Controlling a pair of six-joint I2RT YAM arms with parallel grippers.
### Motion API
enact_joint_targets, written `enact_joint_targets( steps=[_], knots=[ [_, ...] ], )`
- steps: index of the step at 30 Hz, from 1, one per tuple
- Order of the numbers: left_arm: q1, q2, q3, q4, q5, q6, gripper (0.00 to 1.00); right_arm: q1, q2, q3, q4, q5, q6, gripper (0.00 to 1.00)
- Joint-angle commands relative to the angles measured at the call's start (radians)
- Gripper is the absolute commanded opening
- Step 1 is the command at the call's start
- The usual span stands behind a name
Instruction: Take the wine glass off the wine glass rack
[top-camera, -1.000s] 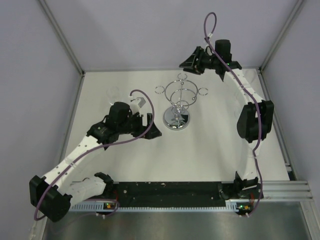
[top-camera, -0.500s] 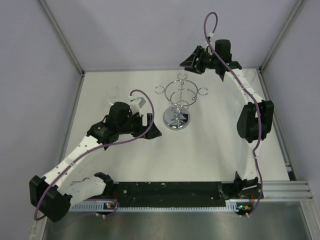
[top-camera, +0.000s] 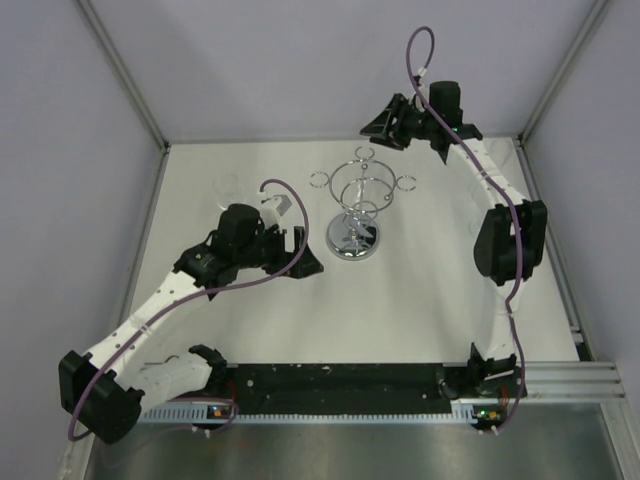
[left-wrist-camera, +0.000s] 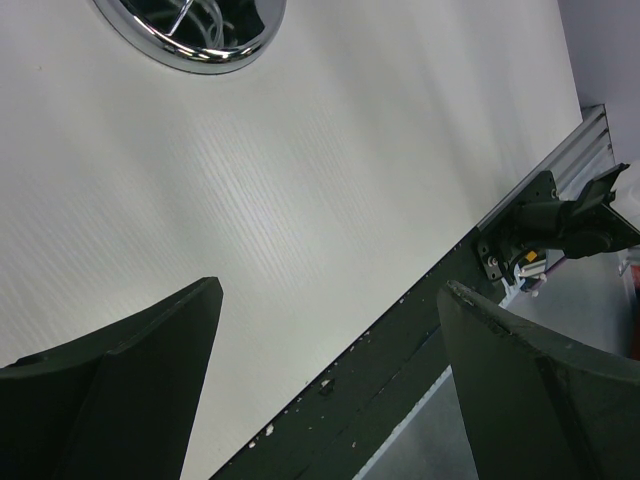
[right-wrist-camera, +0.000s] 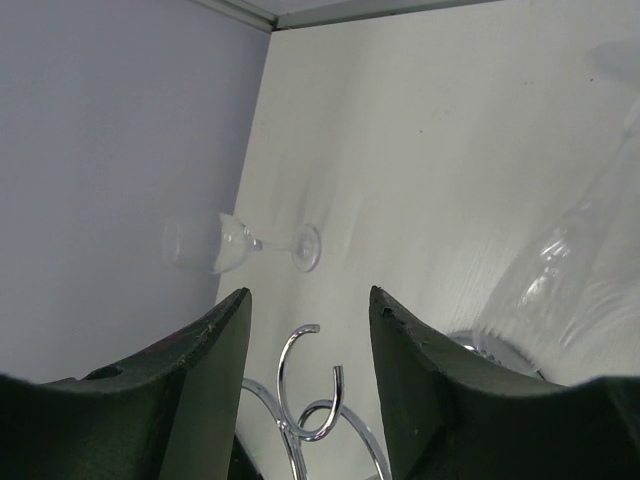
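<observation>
The chrome wine glass rack (top-camera: 353, 203) stands mid-table on its round mirrored base (left-wrist-camera: 205, 45). A clear wine glass (top-camera: 228, 186) stands upright by the left wall, also in the right wrist view (right-wrist-camera: 232, 245). Another clear glass (right-wrist-camera: 565, 270), blurred at that view's right edge, seems to hang in the rack. My right gripper (top-camera: 379, 127) is open and empty, above the rack's back side. One rack ring (right-wrist-camera: 302, 385) shows between its fingers (right-wrist-camera: 205, 360). My left gripper (top-camera: 301, 256) is open and empty, left of the base, well above the table.
Grey walls enclose the white table (top-camera: 420, 300) on three sides, with aluminium posts at the back corners. A black rail (top-camera: 340, 380) and the arm bases run along the near edge, and the rail also shows in the left wrist view (left-wrist-camera: 400, 370).
</observation>
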Motion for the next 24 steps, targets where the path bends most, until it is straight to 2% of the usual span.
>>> enact_joint_targets(
  steps=[1, 10, 20, 24],
  knots=[
    [0.003, 0.008, -0.004, 0.033, 0.0, 0.01, 0.95, 0.013, -0.032, -0.005, 0.043, -0.011, -0.017, 0.51],
    [0.003, 0.008, -0.004, 0.032, 0.002, 0.012, 0.95, 0.013, -0.043, -0.018, 0.032, 0.015, -0.032, 0.51],
    [0.004, 0.005, -0.004, 0.031, -0.005, 0.019, 0.95, -0.039, -0.072, -0.063, -0.03, 0.27, -0.023, 0.53],
    [0.003, 0.011, -0.004, 0.032, -0.002, 0.018, 0.95, -0.065, -0.071, -0.075, -0.032, 0.328, -0.003, 0.54]
  ],
)
